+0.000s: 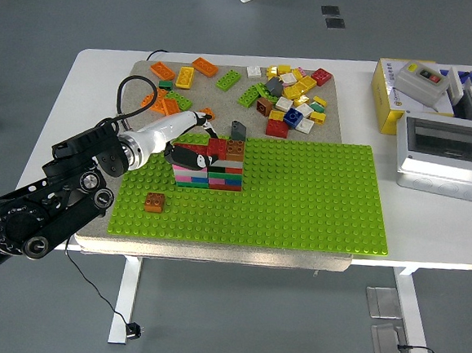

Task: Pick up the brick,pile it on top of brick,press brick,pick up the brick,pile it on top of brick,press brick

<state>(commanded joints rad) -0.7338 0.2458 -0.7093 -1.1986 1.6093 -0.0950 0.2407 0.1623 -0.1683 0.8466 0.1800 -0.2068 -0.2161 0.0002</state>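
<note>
Left hand [191, 147] pressing on the multicoloured stacked-brick wall [210, 165].
Fingers are curling down over its red top brick [214, 148], gripping nothing.

I see my black left arm [46, 202] reaching in from the lower left, its white forearm section angled up and right. Its 5-fingered left hand [191, 144] lies palm-down, dark fingers [195, 158] curled low against the stacked bricks. I can't see my right arm.
</note>
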